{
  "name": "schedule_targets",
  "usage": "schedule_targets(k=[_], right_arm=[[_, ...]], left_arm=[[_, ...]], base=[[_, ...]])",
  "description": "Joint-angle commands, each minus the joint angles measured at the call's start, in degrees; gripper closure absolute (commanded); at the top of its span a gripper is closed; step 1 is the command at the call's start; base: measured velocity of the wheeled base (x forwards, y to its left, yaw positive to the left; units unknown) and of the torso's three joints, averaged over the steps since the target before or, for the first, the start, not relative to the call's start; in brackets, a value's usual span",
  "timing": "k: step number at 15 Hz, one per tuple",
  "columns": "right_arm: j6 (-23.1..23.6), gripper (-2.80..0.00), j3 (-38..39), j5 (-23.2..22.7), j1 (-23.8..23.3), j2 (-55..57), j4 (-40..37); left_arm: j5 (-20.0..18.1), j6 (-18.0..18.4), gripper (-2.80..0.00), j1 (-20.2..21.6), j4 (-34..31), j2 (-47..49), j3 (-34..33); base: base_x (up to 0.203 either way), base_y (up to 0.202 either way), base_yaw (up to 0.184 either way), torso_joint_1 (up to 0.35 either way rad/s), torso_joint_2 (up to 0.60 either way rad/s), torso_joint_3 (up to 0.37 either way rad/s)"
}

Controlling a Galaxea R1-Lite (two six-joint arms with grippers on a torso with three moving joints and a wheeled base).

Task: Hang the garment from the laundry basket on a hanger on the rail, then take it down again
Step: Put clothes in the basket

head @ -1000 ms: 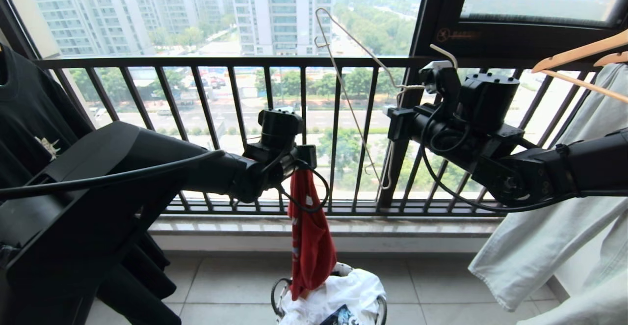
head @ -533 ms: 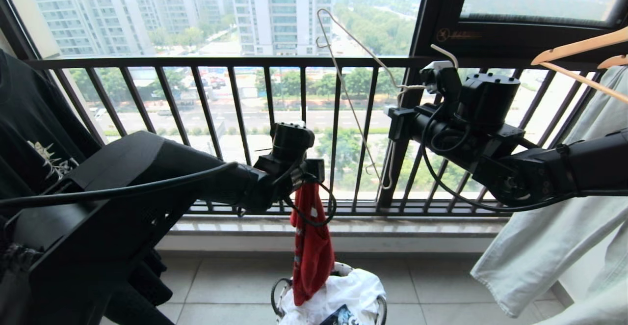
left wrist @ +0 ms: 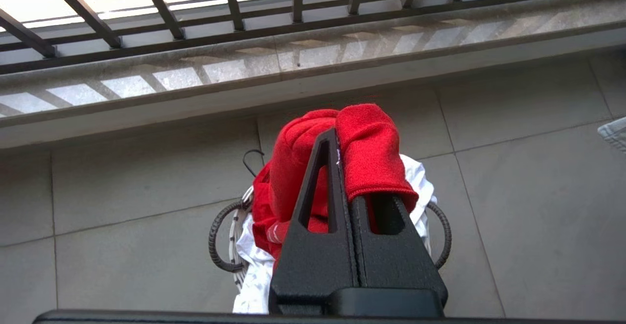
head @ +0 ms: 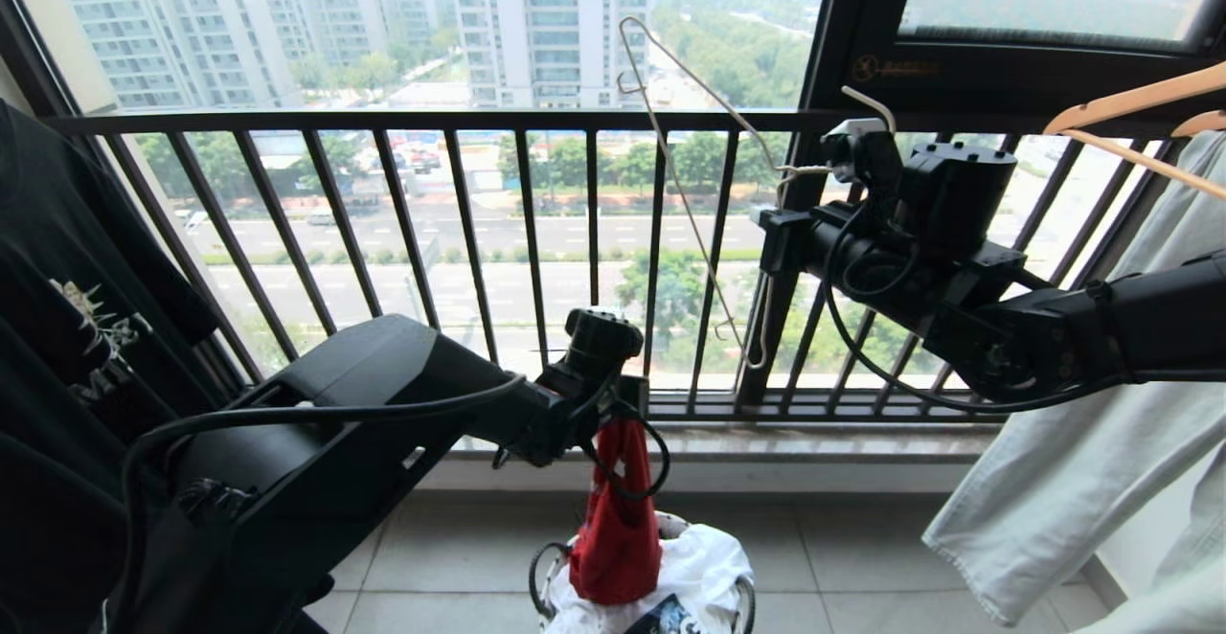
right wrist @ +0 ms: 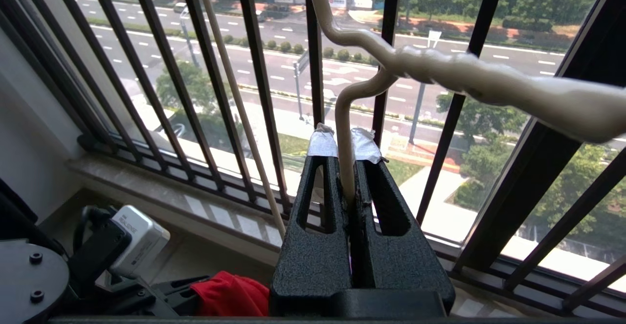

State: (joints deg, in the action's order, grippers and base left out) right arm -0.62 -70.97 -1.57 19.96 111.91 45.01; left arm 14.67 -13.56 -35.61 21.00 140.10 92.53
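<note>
Versus one second ago: left arm sits lower in the head view, its elbow dropped, and the black T-shirt (head: 67, 328) at far left is more exposed. The left gripper (head: 624, 416) has come down from rail-bar height to just above the sill. The red T-shirt (head: 615, 519) has come down with it; its lower end now rests bunched on the white garment (head: 704, 567) in the laundry basket (head: 538, 577), where before it hung longer and looser. Right arm unchanged.

Left jaws pressed together, pinching a fold of red fabric (left wrist: 367, 152) that wraps over the fingertips.

Right gripper (head: 848, 141) holds high at right, level with the top of the balcony railing (head: 431, 122). Its jaws are clamped on the wire neck of the off-white hanger (head: 690, 203), white padding at the tips. The hanger is tilted, one arm pointing up, well apart from the shirt.

Surroundings: pale garment (head: 1073, 481) on a wooden hanger (head: 1130, 102) at far right; tiled floor (head: 460, 548) under the basket. The left arm's cable loops across the shirt's top.
</note>
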Motion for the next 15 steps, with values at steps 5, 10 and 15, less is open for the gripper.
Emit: schedule_targets(k=[5,10,15], right_arm=[[0.01,0.00,-0.01,-0.10,-0.09,-0.02,0.34],[0.01,0.00,0.05,-0.10,-0.09,-0.02,0.34],[0.01,0.00,0.05,-0.10,-0.09,-0.02,0.34]], left_arm=[[0.28,2.54,0.00,-0.52,-0.17,3.31,-0.89],[0.74,5.65,0.00,-0.78,-0.09,3.54,-2.18],[0.98,5.74,-2.80,-0.69,-0.52,3.69,-1.74]], base=[[0.000,0.000,0.000,0.000,0.00,0.000],[0.000,0.000,0.000,0.000,0.00,0.000],[0.000,0.000,0.000,0.000,0.00,0.000]])
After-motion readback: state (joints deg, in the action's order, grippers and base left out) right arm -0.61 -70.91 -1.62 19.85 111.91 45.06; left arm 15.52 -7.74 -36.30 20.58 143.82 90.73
